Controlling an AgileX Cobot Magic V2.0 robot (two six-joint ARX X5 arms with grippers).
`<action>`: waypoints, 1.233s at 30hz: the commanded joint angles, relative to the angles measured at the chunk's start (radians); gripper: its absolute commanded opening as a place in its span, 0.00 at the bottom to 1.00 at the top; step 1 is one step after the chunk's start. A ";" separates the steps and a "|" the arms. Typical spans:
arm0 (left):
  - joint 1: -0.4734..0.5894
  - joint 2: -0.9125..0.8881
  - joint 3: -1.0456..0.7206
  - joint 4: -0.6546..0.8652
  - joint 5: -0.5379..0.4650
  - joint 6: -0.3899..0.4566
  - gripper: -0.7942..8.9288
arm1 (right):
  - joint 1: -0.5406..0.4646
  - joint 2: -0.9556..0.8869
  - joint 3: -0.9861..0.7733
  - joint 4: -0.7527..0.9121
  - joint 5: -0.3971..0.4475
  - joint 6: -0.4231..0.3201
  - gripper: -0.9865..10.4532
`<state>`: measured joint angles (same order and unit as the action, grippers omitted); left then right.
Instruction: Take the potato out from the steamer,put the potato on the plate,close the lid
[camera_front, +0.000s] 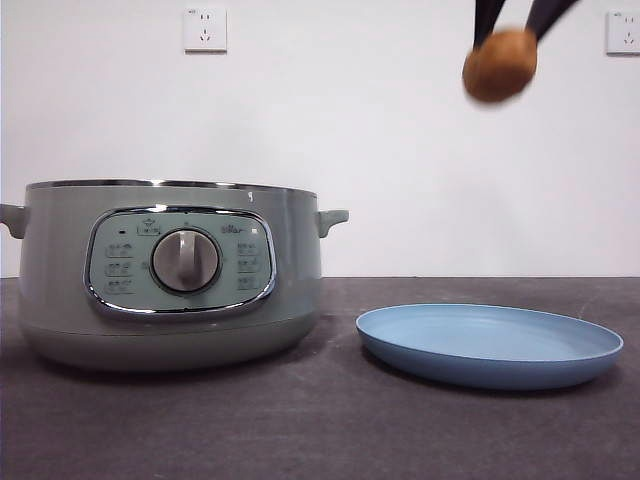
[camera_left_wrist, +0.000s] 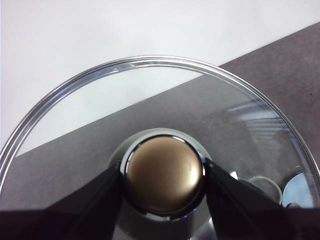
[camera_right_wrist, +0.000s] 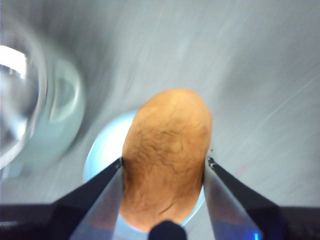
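Observation:
The orange-brown potato (camera_front: 499, 64) hangs high above the blue plate (camera_front: 489, 345), held between the two black jaws of my right gripper (camera_front: 512, 30). In the right wrist view the right gripper (camera_right_wrist: 163, 162) is shut on the potato (camera_right_wrist: 167, 150), with the plate (camera_right_wrist: 102, 150) blurred far below. The sage-green steamer (camera_front: 170, 275) stands open at the left, without its lid. My left gripper (camera_left_wrist: 164, 172) is shut on the knob (camera_left_wrist: 165, 172) of the glass lid (camera_left_wrist: 150, 100) and holds it in the air, out of the front view.
The dark table (camera_front: 320, 430) runs to a white wall with two sockets (camera_front: 205, 30). The steamer (camera_right_wrist: 55, 115) shows blurred in the right wrist view beside the plate. There is bare table between steamer and plate.

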<state>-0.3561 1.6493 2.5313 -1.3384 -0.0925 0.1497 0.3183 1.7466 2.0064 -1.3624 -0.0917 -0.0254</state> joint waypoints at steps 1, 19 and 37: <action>0.000 0.006 0.009 -0.048 0.024 0.012 0.07 | 0.016 0.006 -0.152 0.021 -0.013 0.009 0.08; 0.000 0.082 0.009 -0.047 0.050 0.012 0.07 | 0.083 0.024 -0.748 0.554 -0.013 0.036 0.08; 0.000 0.083 0.009 -0.048 0.050 0.012 0.07 | 0.082 0.006 -0.767 0.569 -0.013 0.036 0.56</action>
<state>-0.3561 1.7393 2.5313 -1.3384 -0.0418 0.1501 0.3992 1.7588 1.2484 -0.7933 -0.1051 0.0040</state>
